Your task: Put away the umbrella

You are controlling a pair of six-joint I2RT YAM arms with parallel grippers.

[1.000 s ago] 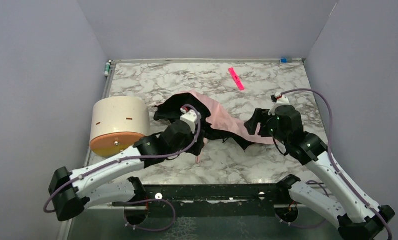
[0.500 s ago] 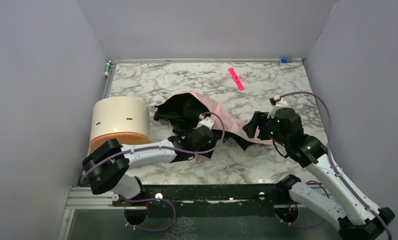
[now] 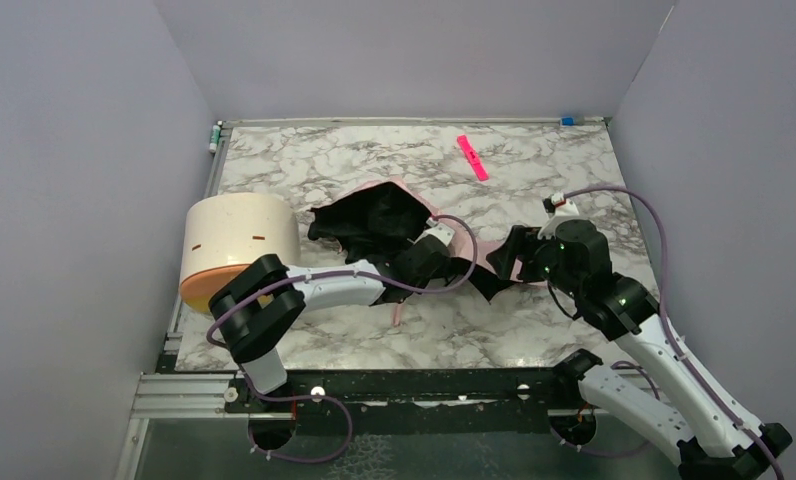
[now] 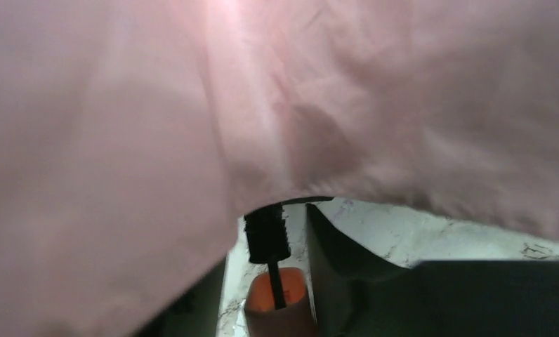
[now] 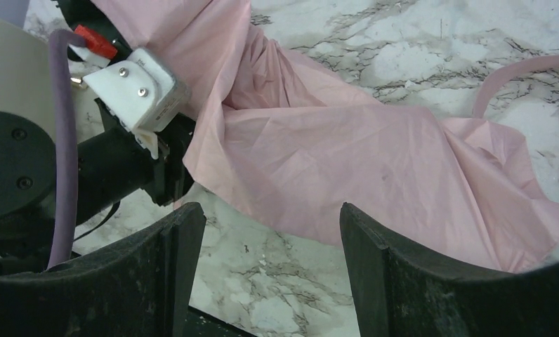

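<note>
Umbrella [image 3: 374, 215]: pink canopy, crumpled, just right of cream cylinder [image 3: 236, 240].
Left gripper [image 3: 450, 252]: buried in fabric, grip unreadable.
Right gripper [image 5: 270, 221]: jaws spread, empty.
Risk: snagged cloth drags and the canopy spills wider.

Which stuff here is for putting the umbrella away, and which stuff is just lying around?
For the job:
- umbrella

Just lying about:
- bright pink strip
- cream cylinder with orange end
</note>
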